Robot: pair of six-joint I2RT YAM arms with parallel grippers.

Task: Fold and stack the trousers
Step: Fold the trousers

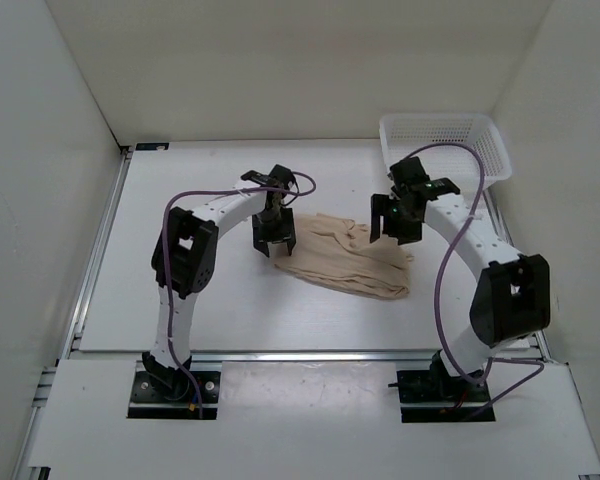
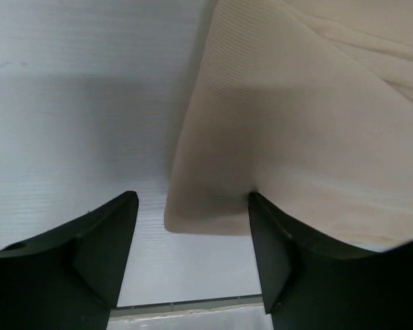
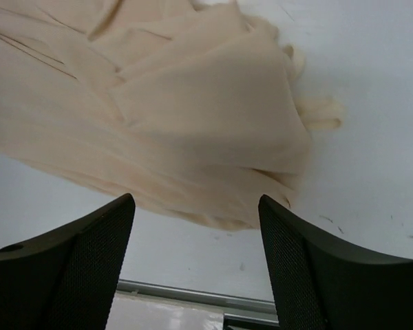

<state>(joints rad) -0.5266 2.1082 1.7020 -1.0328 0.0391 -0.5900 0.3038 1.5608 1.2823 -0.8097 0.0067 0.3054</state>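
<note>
The beige trousers lie folded in a wrinkly bundle on the white table, between the two arms. My left gripper is open and empty, just above the bundle's left end; in the left wrist view the fabric corner sits between its fingers, with the right finger at the cloth's edge. My right gripper is open and empty over the bundle's far right end. In the right wrist view the trousers lie just ahead of the open fingers.
A white mesh basket stands at the back right corner, close behind the right arm. White walls enclose the table on three sides. A metal rail runs along the table's left edge.
</note>
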